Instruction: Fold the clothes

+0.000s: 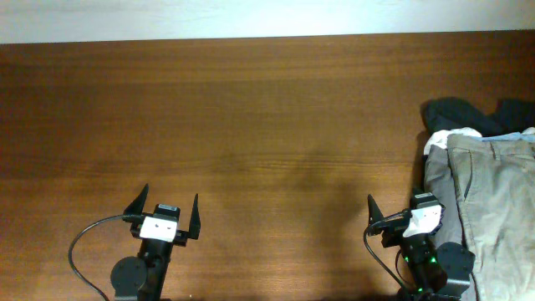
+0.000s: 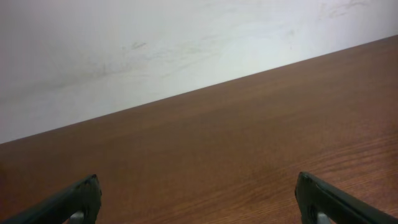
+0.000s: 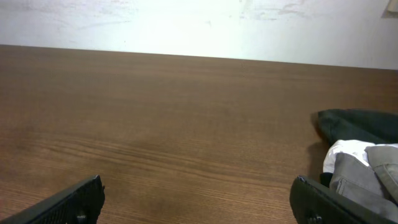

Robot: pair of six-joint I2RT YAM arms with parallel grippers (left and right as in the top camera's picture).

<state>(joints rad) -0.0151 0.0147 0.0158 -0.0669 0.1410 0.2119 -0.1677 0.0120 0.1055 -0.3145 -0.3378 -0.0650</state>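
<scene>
The khaki shorts (image 1: pixel 497 196) lie on top of a pile of clothes at the table's right edge, waistband toward the far side, with a pale blue edge (image 1: pixel 514 135) showing above it. My right gripper (image 1: pixel 401 207) is open and empty at the pile's left border, near the table's front edge; its wrist view (image 3: pixel 198 200) shows only bare wood between its fingers. My left gripper (image 1: pixel 170 206) is open and empty at the front left, far from the shorts, with bare wood between its fingers in its wrist view (image 2: pixel 198 200).
Grey trousers (image 1: pixel 436 177) lie under the shorts' left side and show at the right of the right wrist view (image 3: pixel 364 177). A white garment (image 1: pixel 441 139) and a dark navy one (image 1: pixel 456 113) lie behind them. The brown wooden table (image 1: pixel 251 125) ends at a white wall (image 1: pixel 251 17).
</scene>
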